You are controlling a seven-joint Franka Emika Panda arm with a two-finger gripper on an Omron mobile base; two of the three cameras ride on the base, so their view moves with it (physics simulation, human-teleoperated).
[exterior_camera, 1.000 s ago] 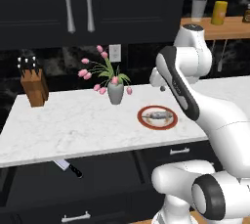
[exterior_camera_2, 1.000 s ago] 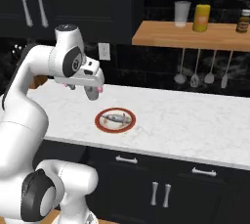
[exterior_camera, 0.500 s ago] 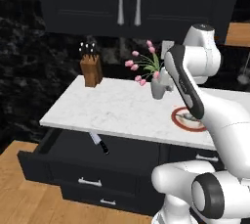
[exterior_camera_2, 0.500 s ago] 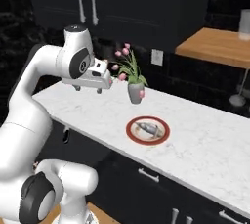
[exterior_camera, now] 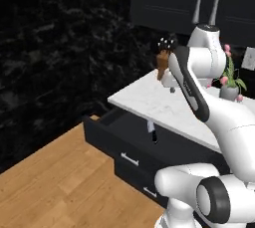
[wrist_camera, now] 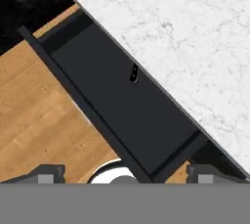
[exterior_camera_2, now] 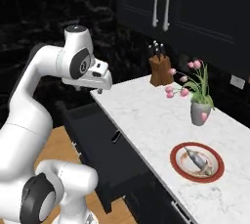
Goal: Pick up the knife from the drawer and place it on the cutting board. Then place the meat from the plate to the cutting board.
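Claw (wrist_camera: 125, 174) spread wide, holding nothing, hanging above the pulled-out wide black drawer (wrist_camera: 122, 115). Black-handled small kitchen knife (wrist_camera: 134, 75) lies below and ahead of the claw, in the drawer, half tucked under the white marble bench (wrist_camera: 195, 32) edge

Right base view. My gripper (exterior_camera_2: 101, 89) hangs above the near corner of the white marble counter (exterior_camera_2: 146, 120), over the pulled-out black drawer (exterior_camera_2: 105, 152). A knife (exterior_camera_2: 115, 137) handle lies in the drawer at the counter's edge. Farther along sit a knife block (exterior_camera_2: 159, 69), a vase of pink flowers (exterior_camera_2: 201, 111), and the plate (exterior_camera_2: 197, 162) bearing the meat (exterior_camera_2: 197, 158).
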